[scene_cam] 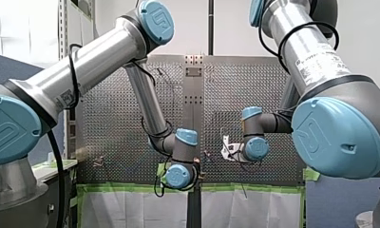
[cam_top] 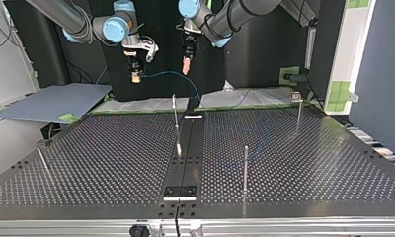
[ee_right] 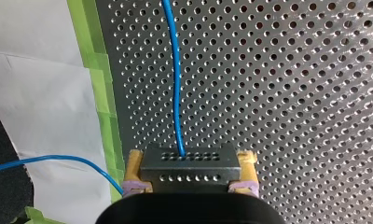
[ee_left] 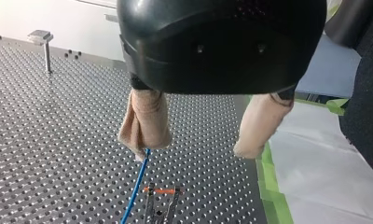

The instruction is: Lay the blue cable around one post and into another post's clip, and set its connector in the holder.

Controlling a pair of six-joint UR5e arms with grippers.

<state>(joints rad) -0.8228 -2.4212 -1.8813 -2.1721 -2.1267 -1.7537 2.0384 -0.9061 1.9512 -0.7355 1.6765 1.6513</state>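
UR logo on blue joint cap [scene_cam: 156, 18] upper centre of front view, same on lower-left cap [scene_cam: 10, 128], print on my right arm [scene_cam: 321, 59] unreadable

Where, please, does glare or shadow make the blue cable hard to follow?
In the top view the cable shows well against the dark backdrop, but over the shiny table only a faint blue streak shows; in the right wrist view, evenly lit, it is plain.

Blue cable [ee_right: 176, 93], dark grey connector [ee_right: 189, 165] dotted with 2 rows of holes, green tape [ee_right: 95, 60], grey perforated table [ee_right: 292, 93].
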